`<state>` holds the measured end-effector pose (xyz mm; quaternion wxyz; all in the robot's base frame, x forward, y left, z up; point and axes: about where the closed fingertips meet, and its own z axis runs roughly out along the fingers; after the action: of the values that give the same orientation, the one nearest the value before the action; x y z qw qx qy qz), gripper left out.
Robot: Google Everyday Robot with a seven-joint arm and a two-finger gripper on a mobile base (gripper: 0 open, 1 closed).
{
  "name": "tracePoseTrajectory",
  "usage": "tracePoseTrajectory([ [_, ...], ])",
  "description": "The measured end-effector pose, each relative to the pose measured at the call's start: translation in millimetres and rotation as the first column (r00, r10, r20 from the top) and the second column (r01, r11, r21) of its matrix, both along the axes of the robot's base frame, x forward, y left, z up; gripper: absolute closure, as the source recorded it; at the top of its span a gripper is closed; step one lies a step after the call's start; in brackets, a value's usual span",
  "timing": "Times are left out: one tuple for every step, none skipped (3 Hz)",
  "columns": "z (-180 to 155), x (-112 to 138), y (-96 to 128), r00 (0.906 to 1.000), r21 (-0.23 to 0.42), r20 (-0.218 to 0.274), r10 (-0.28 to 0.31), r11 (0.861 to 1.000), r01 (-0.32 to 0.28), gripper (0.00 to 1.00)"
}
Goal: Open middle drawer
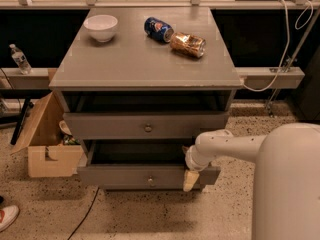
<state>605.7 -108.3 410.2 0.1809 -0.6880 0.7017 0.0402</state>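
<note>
The grey cabinet [145, 64] has the middle drawer [130, 175] pulled out towards me, its dark inside showing behind the flat front. Its small brass knob [150, 181] sits at the centre. My gripper [190, 178] is at the right part of this drawer's front, at its top edge, at the end of my white arm [225, 146]. The top drawer [145, 125] with its own knob [148, 128] is above, slightly out. The bottom drawer is hidden behind the pulled-out front.
A white bowl [101, 27], a blue can [158, 29] and a brown can [188, 44] lie on the cabinet top. A cardboard box [47, 146] stands left of the cabinet. A water bottle [19, 59], a floor cable [85, 213] and a shoe [7, 217] are at left.
</note>
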Motion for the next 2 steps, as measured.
tracePoseTrajectory([
  [0.0, -0.2, 0.0, 1.0, 0.0, -0.001, 0.0, 1.0, 0.0, 0.0],
  [-4.3, -31.0, -2.0, 0.9958, -0.043, -0.088, 0.025, 0.999, -0.028, 0.0],
])
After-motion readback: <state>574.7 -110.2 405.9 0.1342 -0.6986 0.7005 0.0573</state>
